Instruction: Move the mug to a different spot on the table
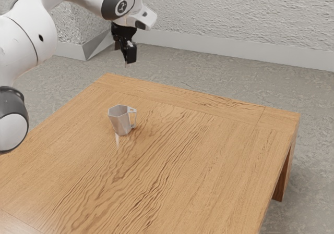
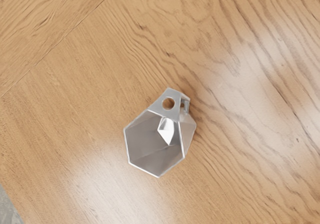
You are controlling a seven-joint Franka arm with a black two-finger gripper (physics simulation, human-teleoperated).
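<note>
Our room has a rough white wall [image 1: 235, 10] and a grey speckled floor [image 1: 219, 72]. The wooden table [image 1: 198, 161] shows a strong wavy grain. Our white arm [image 1: 31, 31] carries a round grey cap [image 1: 120, 2] with a small light mark that we cannot read. The grey faceted mug [image 1: 121, 119] stands upright on the table, handle toward the exterior view's right. Our gripper [image 1: 126, 62] hangs well above it, not touching; whether it is open or closed, we cannot tell.
</note>
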